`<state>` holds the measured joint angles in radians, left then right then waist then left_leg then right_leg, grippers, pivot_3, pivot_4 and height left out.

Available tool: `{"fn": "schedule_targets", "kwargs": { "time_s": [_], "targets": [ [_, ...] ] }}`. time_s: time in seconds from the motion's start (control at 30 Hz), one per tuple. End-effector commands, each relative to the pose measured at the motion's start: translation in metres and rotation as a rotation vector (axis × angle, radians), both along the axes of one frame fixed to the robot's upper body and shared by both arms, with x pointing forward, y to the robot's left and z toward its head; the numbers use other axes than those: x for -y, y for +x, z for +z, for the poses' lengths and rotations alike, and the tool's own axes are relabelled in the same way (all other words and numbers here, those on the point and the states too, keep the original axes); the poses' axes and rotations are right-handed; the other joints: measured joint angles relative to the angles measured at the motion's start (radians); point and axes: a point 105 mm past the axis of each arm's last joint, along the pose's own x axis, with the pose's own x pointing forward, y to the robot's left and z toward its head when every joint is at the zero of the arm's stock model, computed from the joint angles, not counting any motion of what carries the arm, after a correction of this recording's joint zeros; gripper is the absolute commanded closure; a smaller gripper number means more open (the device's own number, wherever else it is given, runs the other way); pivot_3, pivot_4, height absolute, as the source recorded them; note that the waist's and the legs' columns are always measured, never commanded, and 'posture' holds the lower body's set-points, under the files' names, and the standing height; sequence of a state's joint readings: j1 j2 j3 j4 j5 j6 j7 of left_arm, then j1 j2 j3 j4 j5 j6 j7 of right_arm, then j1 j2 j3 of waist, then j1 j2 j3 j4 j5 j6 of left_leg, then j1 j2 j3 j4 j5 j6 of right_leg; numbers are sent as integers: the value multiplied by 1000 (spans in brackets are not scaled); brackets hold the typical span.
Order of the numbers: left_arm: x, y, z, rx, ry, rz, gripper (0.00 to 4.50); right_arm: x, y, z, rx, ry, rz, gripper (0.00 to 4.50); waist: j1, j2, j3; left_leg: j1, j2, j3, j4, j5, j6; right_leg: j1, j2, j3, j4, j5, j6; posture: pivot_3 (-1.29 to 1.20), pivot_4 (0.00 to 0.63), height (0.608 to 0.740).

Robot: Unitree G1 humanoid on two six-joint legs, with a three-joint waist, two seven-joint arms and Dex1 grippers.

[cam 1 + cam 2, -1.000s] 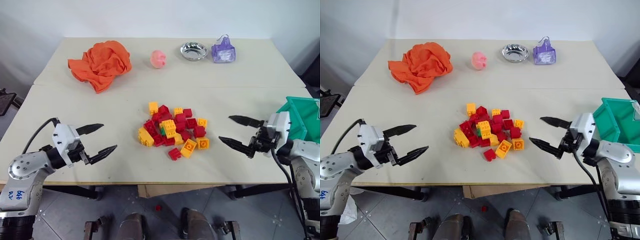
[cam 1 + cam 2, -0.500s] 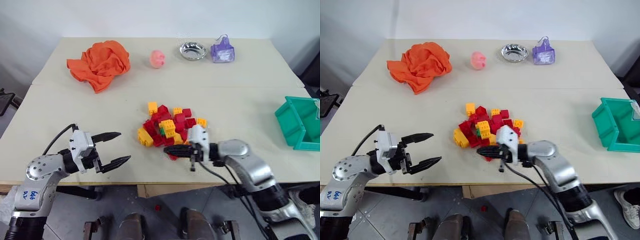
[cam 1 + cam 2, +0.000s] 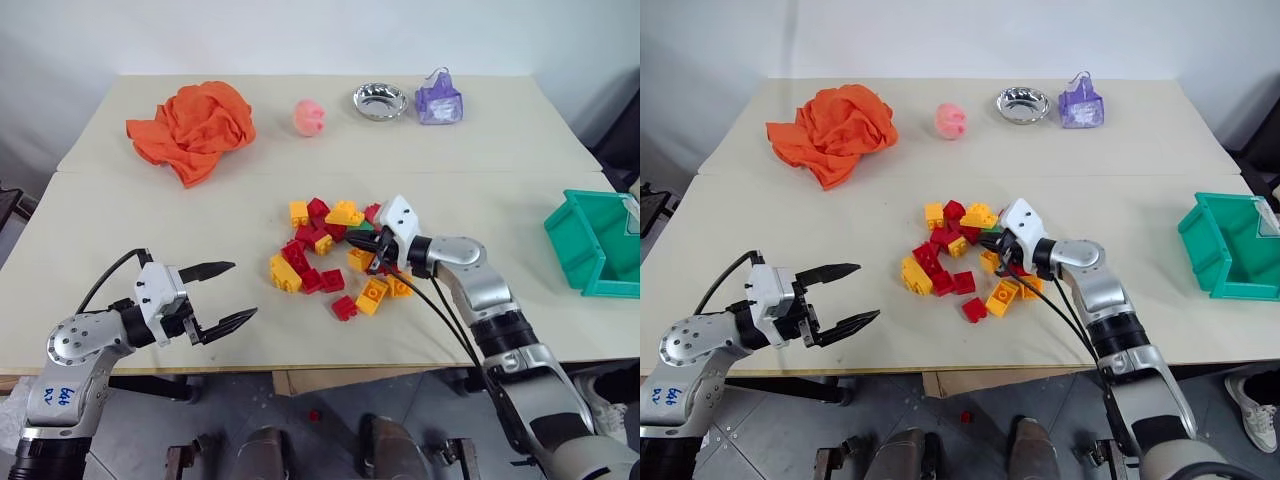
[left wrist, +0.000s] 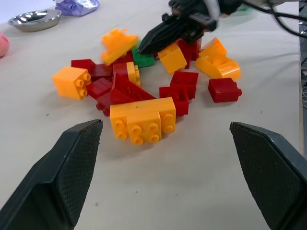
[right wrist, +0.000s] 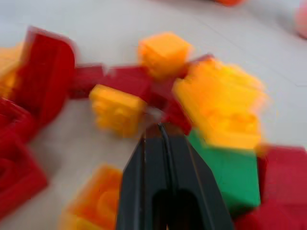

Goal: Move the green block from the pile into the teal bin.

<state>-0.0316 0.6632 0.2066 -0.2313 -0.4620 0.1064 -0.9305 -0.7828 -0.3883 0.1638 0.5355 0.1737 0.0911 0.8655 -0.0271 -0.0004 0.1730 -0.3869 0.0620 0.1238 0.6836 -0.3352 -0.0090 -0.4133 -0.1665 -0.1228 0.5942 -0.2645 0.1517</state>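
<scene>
Head-camera views show the pile (image 3: 335,250) of red and yellow bricks spread across the middle of the beige table (image 3: 140,215). The right gripper (image 3: 356,240) is pushed into the pile's right side, its two black fingers pressed together with nothing seen between them. The green block (image 4: 144,58) is lodged within the pile, just beside the tips of that gripper; in the right wrist view it (image 5: 233,173) lies right alongside the closed fingers, partly under a yellow brick. Whether the fingers touch it cannot be told. The left gripper (image 3: 220,296) is held above the near left part of the table, well apart from the pile, with its fingers spread wide and empty. The teal bin (image 3: 590,245) is placed at the table's right edge, well away from the pile. Along the far side of the table, an orange cloth (image 3: 190,128), a pink ball (image 3: 311,117), a small silver bowl (image 3: 380,101) and a purple pouch (image 3: 438,99) are lined up.
</scene>
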Motion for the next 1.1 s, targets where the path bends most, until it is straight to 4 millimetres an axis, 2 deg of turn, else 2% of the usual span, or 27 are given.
{"fn": "schedule_targets", "kwargs": {
  "time_s": [0.03, 0.1, 0.23, 0.33, 0.4, 0.47, 0.6, 0.7, 0.8, 0.87, 0.97, 1.1],
  "targets": [
    [6, -1, 8, 48, 5, -20, 0, 11, 3, -5, 3, -38, -1, 4487, -2, 0, 0, 0, 0, 0, 0, 0, 0, 0, 0, 0, 0, 0, 0, 0, 150, 740],
    [7, 0, 7, 48, 5, -22, 0, 9, 0, -4, 1, -43, 30, 4487, -2, 0, 0, 0, 0, 0, 0, 0, 0, 0, 0, 0, 0, 0, 0, 0, 150, 740],
    [6, 1, 7, 47, 2, -20, 0, 11, -22, -5, 2, -116, 156, 4487, 2, 0, 0, 0, 0, 0, 0, 0, 0, 0, 0, 0, 0, 0, 0, 0, 150, 740],
    [4, -1, 6, 40, 1, -12, 0, 24, -35, -4, -24, -134, 178, 4487, 1, 0, 0, 0, 0, 0, 0, 0, 0, 0, 0, 0, -1, 0, 0, 0, 150, 740],
    [2, -1, 3, 32, 0, -7, 0, 44, -46, 0, -19, -143, 189, 4487, 0, 0, 0, 0, 0, 0, 0, 0, 0, 0, 0, 0, -1, 0, 0, 0, 150, 740],
    [1, -2, 2, 29, 1, -8, 0, 57, -52, 4, -11, -133, 186, 4487, 2, 0, 0, 0, 0, 0, 0, 0, 0, 0, 0, 0, -1, 0, 0, 0, 150, 740],
    [-1, -1, 1, 23, -17, -6, 0, 98, -57, 22, 9, -41, 74, 4487, 1, 0, 0, 0, 0, 0, 0, 0, 0, 0, 0, 0, -1, 0, 0, 0, 150, 740],
    [-3, 2, -1, 21, -20, -2, 0, 122, -62, 24, 26, -39, 25, 4487, 1, 0, 0, 0, 0, 0, 0, 0, 0, 0, 0, 0, -2, 0, 0, 0, 150, 740],
    [-5, 6, -1, 35, -30, 16, 0, 167, -62, 6, -107, -92, -166, 3883, 3, 0, 0, 0, 0, 0, 0, 0, 0, 0, 0, 0, -1, 0, 0, 0, 150, 740],
    [-6, 6, -1, 36, -31, 16, 0, 173, -64, 8, -108, -88, -192, 3208, 4, 0, 0, 0, 0, 0, 0, 0, 0, 0, 0, 0, -2, 0, 0, 0, 150, 740],
    [-5, 6, -1, 36, -34, 13, 0, 166, -64, 16, -85, -75, -181, 2195, -3, 0, 0, 0, 0, 1, 0, 0, 0, 0, 0, 0, -1, 0, 0, 0, 150, 740],
    [-4, 9, -1, 35, -39, 11, 0, 121, -60, 36, -62, 2, -88, 752, -6, 0, 0, 1, 1, 1, 0, 0, 0, 0, 1, 1, -1, 0, 0, 0, 150, 740]
  ]
}}
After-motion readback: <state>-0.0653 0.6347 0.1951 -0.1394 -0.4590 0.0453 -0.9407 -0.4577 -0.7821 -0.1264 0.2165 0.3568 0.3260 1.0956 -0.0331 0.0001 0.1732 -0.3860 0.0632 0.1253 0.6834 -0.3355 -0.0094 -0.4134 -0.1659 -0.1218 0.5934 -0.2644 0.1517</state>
